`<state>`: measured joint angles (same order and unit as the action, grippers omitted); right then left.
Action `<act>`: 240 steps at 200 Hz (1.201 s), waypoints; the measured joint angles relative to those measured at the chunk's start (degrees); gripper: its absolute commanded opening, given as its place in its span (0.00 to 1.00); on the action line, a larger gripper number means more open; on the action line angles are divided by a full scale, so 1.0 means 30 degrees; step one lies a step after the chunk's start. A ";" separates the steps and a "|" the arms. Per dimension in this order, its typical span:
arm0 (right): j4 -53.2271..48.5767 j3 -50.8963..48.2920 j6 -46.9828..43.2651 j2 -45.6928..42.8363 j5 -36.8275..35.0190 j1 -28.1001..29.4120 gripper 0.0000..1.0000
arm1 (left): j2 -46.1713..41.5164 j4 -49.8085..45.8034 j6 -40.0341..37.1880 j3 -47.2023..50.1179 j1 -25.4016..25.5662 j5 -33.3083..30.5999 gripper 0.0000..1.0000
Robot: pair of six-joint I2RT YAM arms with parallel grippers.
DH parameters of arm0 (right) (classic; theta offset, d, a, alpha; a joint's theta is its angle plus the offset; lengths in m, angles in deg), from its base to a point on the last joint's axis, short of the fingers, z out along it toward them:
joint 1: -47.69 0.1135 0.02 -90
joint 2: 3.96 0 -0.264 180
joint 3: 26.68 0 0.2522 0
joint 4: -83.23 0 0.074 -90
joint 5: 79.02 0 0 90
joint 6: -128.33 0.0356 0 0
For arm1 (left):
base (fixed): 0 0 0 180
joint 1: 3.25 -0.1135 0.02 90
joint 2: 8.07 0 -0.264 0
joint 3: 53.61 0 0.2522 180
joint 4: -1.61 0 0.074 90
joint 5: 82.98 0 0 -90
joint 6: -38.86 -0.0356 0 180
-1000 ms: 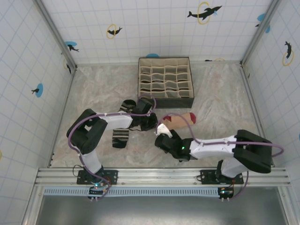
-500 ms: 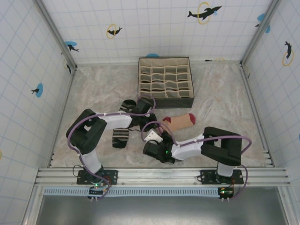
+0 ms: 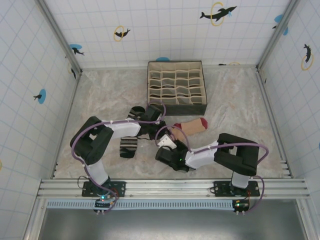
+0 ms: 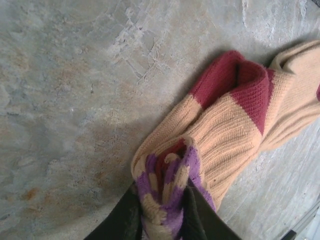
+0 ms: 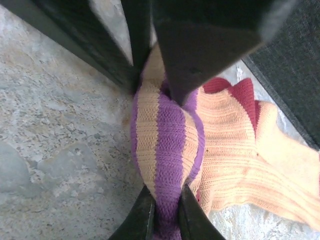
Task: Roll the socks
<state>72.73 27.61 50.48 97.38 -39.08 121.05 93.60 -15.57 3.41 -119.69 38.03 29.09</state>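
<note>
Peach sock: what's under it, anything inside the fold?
Bare marbled tabletop shows all round the peach sock. The left gripper and right gripper pinch its purple-striped end. The fabric hides whatever is beneath it or inside the fold.

Compartment box [image 3: 176, 88] at table's [image 3: 235, 125] rear, right-hand sock [image 3: 192, 127] before it, left-hand sock [image 3: 128, 146] further left, left gripper [image 4: 161, 195] and right gripper [image 5: 165, 196] on right-hand sock's near end.

The left arm [image 3: 125, 129] and right arm [image 3: 200, 158] have black joints, white link covers, a looping purple cable [image 3: 73, 145] each, and black fingers [image 4: 118, 225].
</note>
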 measured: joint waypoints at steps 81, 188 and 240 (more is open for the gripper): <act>0.2994 -0.2922 0.2149 -0.2674 0.3337 -0.1676 0.00 | -0.1071 -0.0007 -0.0546 -0.0131 -0.0160 -0.0066 0.67; 0.8867 -0.7162 0.5260 -0.5850 1.3865 -0.7147 0.00 | -0.3133 0.2076 -0.0678 0.1668 -0.0495 -0.0189 0.64; 1.0761 -0.7759 0.7730 -0.5399 1.8768 -0.9843 0.00 | -0.2659 0.3410 -0.0685 0.2237 -0.0073 0.0146 0.60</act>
<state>105.02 4.34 73.67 81.18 17.22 91.52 85.62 -5.34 1.35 -112.98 37.81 29.52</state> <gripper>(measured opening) 0.125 0.607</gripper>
